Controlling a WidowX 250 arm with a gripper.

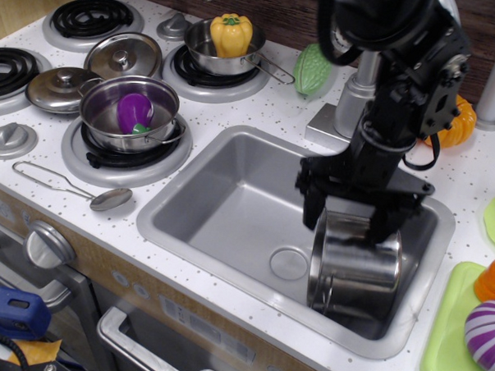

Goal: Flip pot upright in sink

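The shiny steel pot [355, 268] rests tilted in the right end of the grey sink [230, 201]. Its flat base faces right, and its rim faces left towards the drain. A thin wire handle [328, 292] shows on its lower left side. My black gripper [349, 219] hangs straight down over the pot's upper end. Its jaws are open, with one finger [311, 206] to the left of the pot and the other in front of the pot's top right edge. I cannot tell whether the fingers touch the pot.
The round drain [289, 263] lies just left of the pot. The faucet [350, 100] stands behind the sink. A pot holding a purple eggplant [134, 113], a pan with a yellow pepper [230, 33], lids and a spoon [75, 190] sit left. A green board [455, 326] lies right.
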